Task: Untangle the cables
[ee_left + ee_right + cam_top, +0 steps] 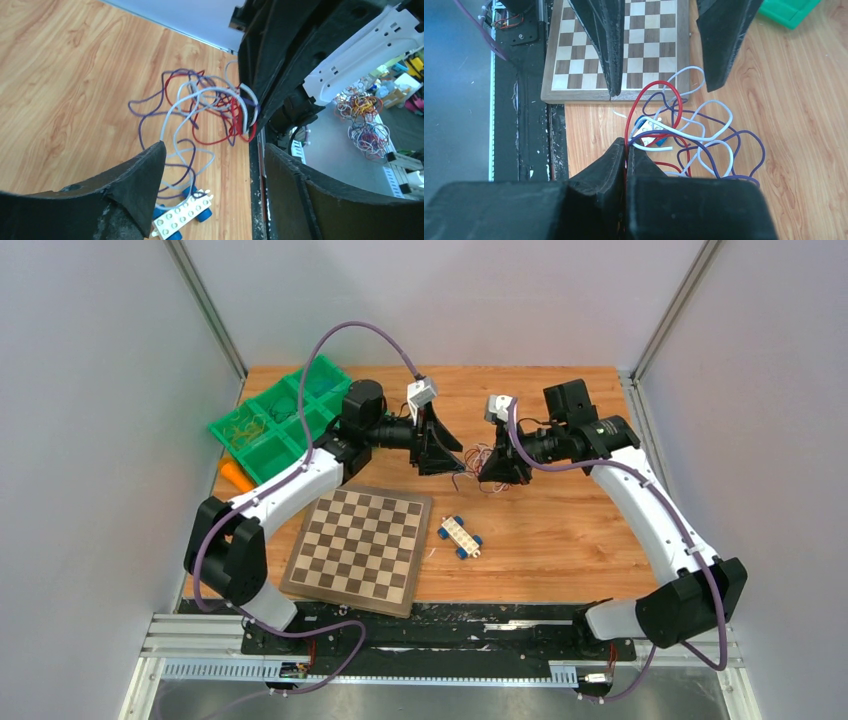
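Note:
The cables point(474, 460) are a loose tangle of red, purple and white strands hanging between my two grippers above the table. In the right wrist view my right gripper point(626, 146) is shut on the red strand and others of the cables point(696, 135). In the left wrist view the cables point(200, 112) spread out from the right gripper point(249, 125), which pinches them. My left gripper point(216, 147) is open and empty, its jaws wide apart just short of the tangle. It shows open in the right wrist view too point(663, 90). In the top view the left gripper point(442, 456) faces the right gripper point(497, 470).
A white and blue toy brick car point(460, 536) lies on the table under the cables, also in the left wrist view point(182, 217). A chessboard point(360, 545) lies at the front left. A green compartment bin point(280, 420) and an orange object point(237, 475) are at the back left.

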Controlling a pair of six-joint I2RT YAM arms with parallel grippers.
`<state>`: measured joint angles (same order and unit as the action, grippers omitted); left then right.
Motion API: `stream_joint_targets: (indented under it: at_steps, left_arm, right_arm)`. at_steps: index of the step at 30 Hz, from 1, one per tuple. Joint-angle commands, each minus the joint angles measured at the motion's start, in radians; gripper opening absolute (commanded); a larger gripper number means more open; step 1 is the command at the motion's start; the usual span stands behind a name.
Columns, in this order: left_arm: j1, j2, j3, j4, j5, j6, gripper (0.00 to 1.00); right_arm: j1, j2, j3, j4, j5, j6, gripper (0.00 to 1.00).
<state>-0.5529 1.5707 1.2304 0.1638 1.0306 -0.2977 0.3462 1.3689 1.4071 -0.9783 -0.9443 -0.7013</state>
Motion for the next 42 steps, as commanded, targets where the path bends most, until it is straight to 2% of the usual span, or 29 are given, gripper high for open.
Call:
stream_joint_targets:
  at_steps: [1, 2, 5, 10, 16, 26, 28, 32, 33, 34, 35, 37, 42]
  left_arm:
    - [0.049, -0.054, -0.085, 0.114, -0.020, 0.011, 0.82]
    - [0.058, -0.075, -0.091, 0.090, -0.020, 0.099, 0.84]
    - [0.100, -0.096, -0.093, -0.002, -0.025, 0.190, 0.86]
    - [0.137, -0.048, -0.072, -0.023, -0.004, 0.072, 0.86]
    - [0.123, 0.011, -0.108, 0.157, 0.076, -0.231, 0.83]
    - [0.093, 0.069, -0.113, 0.259, 0.056, -0.383, 0.70]
    - [0.084, 0.086, -0.105, 0.263, 0.058, -0.396, 0.64]
    - [0.070, 0.097, -0.100, 0.250, 0.064, -0.398, 0.42]
    - [0.072, 0.093, -0.101, 0.246, 0.070, -0.403, 0.32]
    - [0.075, 0.089, -0.101, 0.229, 0.070, -0.399, 0.26]
    - [0.088, 0.073, -0.100, 0.220, 0.059, -0.391, 0.12]
    - [0.122, 0.038, -0.094, 0.180, 0.021, -0.377, 0.01]
    - [0.237, -0.059, -0.039, 0.082, -0.003, -0.327, 0.00]
  right_arm:
    - [0.006, -0.062, -0.006, 0.051, -0.014, -0.016, 0.03]
    - [0.006, -0.070, -0.012, 0.053, -0.014, -0.020, 0.03]
    - [0.006, -0.087, -0.025, 0.055, -0.017, -0.030, 0.02]
    - [0.012, -0.087, -0.022, 0.060, -0.008, -0.045, 0.02]
    - [0.027, -0.071, -0.008, 0.071, 0.023, -0.043, 0.02]
    - [0.039, -0.060, -0.011, 0.090, 0.036, -0.026, 0.02]
    - [0.040, -0.058, -0.010, 0.094, 0.039, -0.020, 0.02]
    - [0.039, -0.047, -0.009, 0.107, 0.071, -0.003, 0.02]
    - [0.039, -0.045, -0.011, 0.111, 0.087, 0.001, 0.02]
    - [0.037, -0.043, -0.014, 0.115, 0.103, 0.007, 0.02]
    - [0.033, -0.043, -0.022, 0.120, 0.122, 0.012, 0.01]
    - [0.009, -0.039, -0.052, 0.131, 0.167, 0.022, 0.01]
    - [-0.165, 0.067, -0.141, 0.169, 0.339, 0.084, 0.01]
